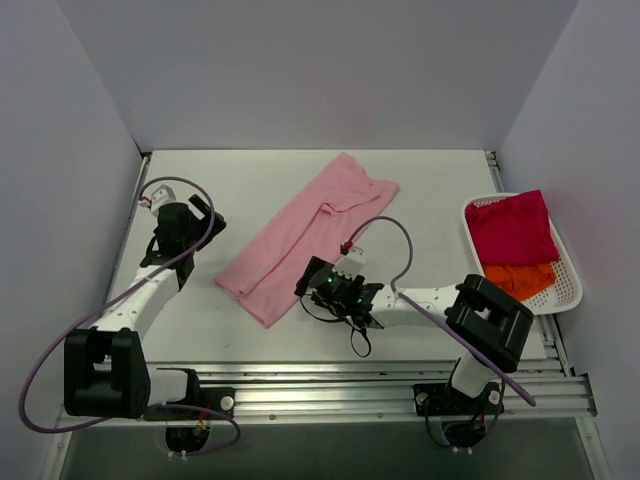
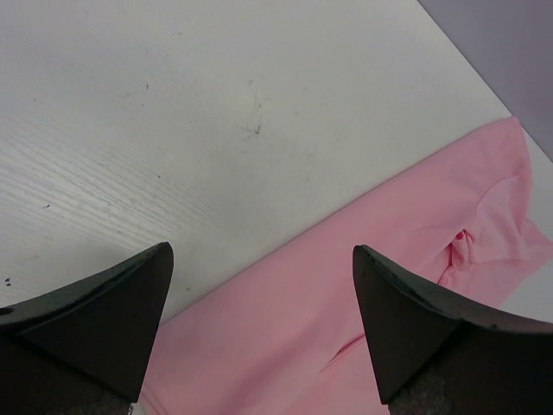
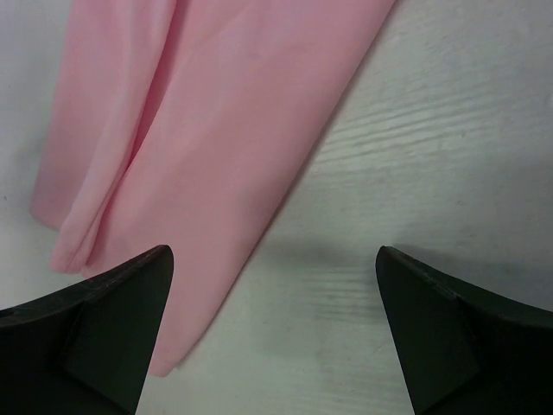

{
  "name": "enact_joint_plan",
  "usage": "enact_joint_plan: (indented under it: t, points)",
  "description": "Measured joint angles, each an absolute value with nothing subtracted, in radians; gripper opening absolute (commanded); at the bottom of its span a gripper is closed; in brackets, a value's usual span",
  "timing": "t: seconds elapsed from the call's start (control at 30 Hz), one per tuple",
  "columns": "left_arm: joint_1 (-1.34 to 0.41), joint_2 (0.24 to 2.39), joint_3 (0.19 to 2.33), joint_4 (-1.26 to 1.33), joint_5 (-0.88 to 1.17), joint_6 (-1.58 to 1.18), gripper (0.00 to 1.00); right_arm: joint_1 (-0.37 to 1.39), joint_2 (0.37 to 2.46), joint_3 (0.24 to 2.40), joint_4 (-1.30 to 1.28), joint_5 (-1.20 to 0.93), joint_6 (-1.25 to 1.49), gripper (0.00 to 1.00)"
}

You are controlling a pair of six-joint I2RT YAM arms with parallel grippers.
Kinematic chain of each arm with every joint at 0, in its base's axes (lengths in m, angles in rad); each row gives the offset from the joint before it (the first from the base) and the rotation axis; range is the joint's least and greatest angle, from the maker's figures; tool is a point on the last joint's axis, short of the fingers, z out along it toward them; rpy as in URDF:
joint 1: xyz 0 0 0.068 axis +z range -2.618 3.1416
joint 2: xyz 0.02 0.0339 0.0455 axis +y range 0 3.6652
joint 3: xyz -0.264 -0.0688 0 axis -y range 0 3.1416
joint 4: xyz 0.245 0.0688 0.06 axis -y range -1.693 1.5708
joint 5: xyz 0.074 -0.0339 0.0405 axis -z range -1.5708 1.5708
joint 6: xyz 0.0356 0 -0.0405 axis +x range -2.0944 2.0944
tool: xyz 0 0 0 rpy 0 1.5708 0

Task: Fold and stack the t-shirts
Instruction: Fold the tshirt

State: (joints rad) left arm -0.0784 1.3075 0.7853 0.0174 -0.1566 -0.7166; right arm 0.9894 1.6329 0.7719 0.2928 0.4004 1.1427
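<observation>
my left end effector [image 2: 259, 268] is open. its two fingers are wide apart and nothing is between them. it hangs over the bare surface [image 1: 250, 180], to the left of the pink t-shirt [image 1: 300, 235]. it is near the shirt's long left edge but not touching it.

my right end effector [image 3: 272, 268] is open too and holds nothing. it sits just beside the shirt's long right edge, close to the near end.

the pink t-shirt lies flat in the middle of the surface, folded into one long strip. it slants from far right to near left. its long edges run mostly straight. the far end is wider and a bit bumpy.

there is bare surface to the left of the shirt and in the far left corner. there is more bare surface between the shirt and the white basket [image 1: 572, 285]. the basket sits at the right edge of the surface. grey walls [image 1: 320, 70] stand on the left, far and right sides.

i count three t-shirts. one is the pink one on the surface. the magenta-red t-shirt [image 1: 512, 228] and the orange t-shirt [image 1: 522, 278] are in the basket, with the red one on the far side. i count one basket and two end effectors.
</observation>
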Motion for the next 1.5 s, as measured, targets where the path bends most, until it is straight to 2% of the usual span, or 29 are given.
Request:
enact_joint_plan:
  t: [0.23,0.5,0.6,0.7,0.73,0.77,0.8,1.07,1.1,1.37,1.5]
  points:
    - [-0.078,1.288,0.772,0.018,-0.156,-0.717,0.94,1.113,1.721,0.882,0.3,0.388,1.192,1.0]
    - [-0.076,1.288,0.763,0.011,-0.162,-0.712,0.94,1.155,1.863,0.979,0.395,0.332,1.215,1.0]
    - [-0.076,1.287,0.757,0.011,-0.169,-0.711,0.94,1.163,1.874,0.985,0.411,0.323,1.222,0.95]
    - [-0.075,1.287,0.748,0.011,-0.17,-0.711,0.94,1.172,1.89,0.994,0.433,0.308,1.228,0.77]
    - [-0.075,1.288,0.747,0.011,-0.17,-0.711,0.94,1.174,1.895,0.997,0.439,0.302,1.227,0.47]
    - [-0.075,1.289,0.747,0.012,-0.17,-0.711,0.94,1.178,1.899,0.996,0.442,0.294,1.223,0.32]
    - [-0.075,1.29,0.747,0.012,-0.17,-0.71,0.94,1.18,1.903,0.995,0.44,0.284,1.227,0.24]
    - [-0.068,1.293,0.745,0.014,-0.17,-0.709,0.94,1.18,1.918,0.935,0.495,0.252,1.249,0.06]
    - [-0.067,1.293,0.743,0.017,-0.17,-0.709,0.94,1.177,1.924,0.934,0.507,0.246,1.25,0.01]
    - [-0.062,1.295,0.729,0.02,-0.168,-0.709,0.94,1.139,1.94,0.875,0.649,0.21,1.261,0.0]
    - [-0.062,1.295,0.719,0.035,-0.161,-0.71,0.94,1.118,1.812,0.721,0.638,0.247,1.273,0.0]
